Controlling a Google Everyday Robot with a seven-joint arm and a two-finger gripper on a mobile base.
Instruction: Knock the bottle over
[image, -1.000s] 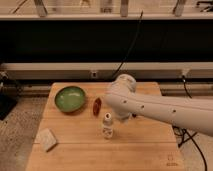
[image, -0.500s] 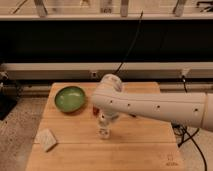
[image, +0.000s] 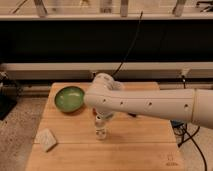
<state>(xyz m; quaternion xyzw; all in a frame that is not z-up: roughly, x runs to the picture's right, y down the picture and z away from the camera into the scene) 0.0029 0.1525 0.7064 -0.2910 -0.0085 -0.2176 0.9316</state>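
Note:
The bottle (image: 101, 131) stands upright near the middle of the wooden table (image: 135, 150). It is small and whitish, and all of it shows, just below my gripper. My white arm (image: 150, 104) reaches in from the right across the table. My gripper (image: 103, 119) hangs at the arm's left end, right over the top of the bottle and at or very near it.
A green bowl (image: 70, 98) sits at the table's back left. A small whitish block (image: 46, 139) lies near the left front edge. A black cable (image: 131, 45) runs down behind the table. The floor lies to the left.
My arm has swung left, so the gripper now is right over the bottle's top and hides the small red object. The bottle has moved a little to the left.

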